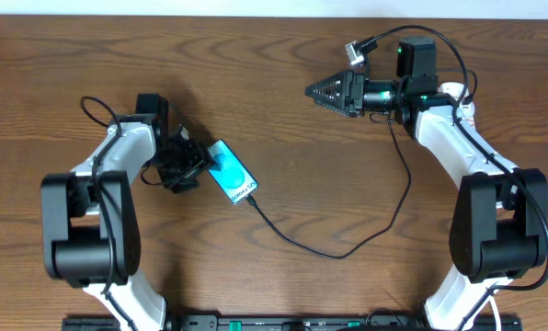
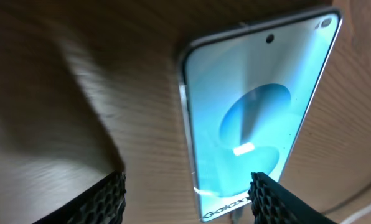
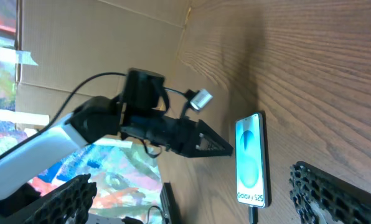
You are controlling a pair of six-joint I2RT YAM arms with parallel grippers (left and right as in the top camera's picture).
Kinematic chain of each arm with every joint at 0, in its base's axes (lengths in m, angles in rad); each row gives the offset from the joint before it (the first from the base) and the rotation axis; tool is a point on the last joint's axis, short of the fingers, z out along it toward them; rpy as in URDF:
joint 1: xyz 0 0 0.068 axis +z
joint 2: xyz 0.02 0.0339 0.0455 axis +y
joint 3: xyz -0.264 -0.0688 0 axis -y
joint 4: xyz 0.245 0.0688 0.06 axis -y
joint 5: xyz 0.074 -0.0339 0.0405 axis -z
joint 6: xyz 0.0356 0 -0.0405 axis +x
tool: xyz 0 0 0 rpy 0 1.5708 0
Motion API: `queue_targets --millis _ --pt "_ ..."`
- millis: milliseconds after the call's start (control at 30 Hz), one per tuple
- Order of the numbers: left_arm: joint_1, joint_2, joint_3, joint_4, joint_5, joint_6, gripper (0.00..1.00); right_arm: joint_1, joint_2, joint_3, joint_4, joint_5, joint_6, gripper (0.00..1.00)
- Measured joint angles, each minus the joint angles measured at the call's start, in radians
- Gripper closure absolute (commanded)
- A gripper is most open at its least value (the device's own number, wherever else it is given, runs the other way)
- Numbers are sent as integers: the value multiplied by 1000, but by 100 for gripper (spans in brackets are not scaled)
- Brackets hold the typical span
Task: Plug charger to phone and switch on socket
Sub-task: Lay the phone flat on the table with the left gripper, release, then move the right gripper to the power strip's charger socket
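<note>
The phone (image 1: 233, 173) lies face up and slanted on the wooden table, its teal screen lit. The charger (image 1: 338, 255), a thin black cable, meets the phone's lower end and loops right toward the right arm. My left gripper (image 1: 199, 164) sits low at the phone's left side, open. In the left wrist view the phone (image 2: 254, 118) has its left edge between the spread fingers (image 2: 104, 199). My right gripper (image 1: 311, 91) hovers open at the back right, far from the phone. Its view shows the phone (image 3: 251, 162) with the charger (image 3: 254, 216) plugged in. The socket is partly hidden behind the right arm.
A black rail (image 1: 274, 324) runs along the table's front edge. Cardboard panels (image 3: 98, 43) and a colourful sheet (image 3: 117, 180) stand beyond the table's left side. The left arm (image 3: 142, 124) reaches in beside the phone.
</note>
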Motion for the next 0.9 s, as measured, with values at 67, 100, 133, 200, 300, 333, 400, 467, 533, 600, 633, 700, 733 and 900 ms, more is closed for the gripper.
queue_targets --millis 67,100,133,200,300,333,400,467,533,600,633,700,733,900 --pt "0 -39 0 -4 -35 -6 30 0 0 0 0 0 -4 1" --pt "0 -72 0 -5 -50 -11 28 0 0 0 0 1 -4 1" --pt "0 -101 0 -6 -58 -11 27 0 0 0 -1 3 -5 1" --pt "0 -181 0 -6 -74 -14 25 -1 0 0 -26 16 -9 1" --pt "0 -309 0 -12 -84 -15 21 -1 0 5 -111 53 -31 1" --pt "0 -343 0 -14 -86 -16 20 -2 -1 10 -161 75 -40 1" --pt "0 -405 0 -19 -90 -17 16 -3 -7 29 -343 154 -91 1" --pt "0 -460 0 -22 -94 -18 14 -3 -14 66 -530 262 -138 1" --pt "0 -514 0 -25 -98 -17 13 -3 -27 127 -725 395 -193 1" --pt "0 -554 0 -29 -98 -18 11 -4 -49 198 -853 517 -234 1" --pt "0 -573 0 -32 -99 -18 10 -6 -68 239 -900 578 -252 1" --pt "0 -599 0 -39 -100 -18 9 -13 -108 298 -946 654 -276 1" --pt "0 -608 0 -42 -100 -17 9 -24 -142 329 -961 695 -288 1" --pt "0 -613 0 -74 -101 -17 9 -148 -263 389 -971 750 -311 1"
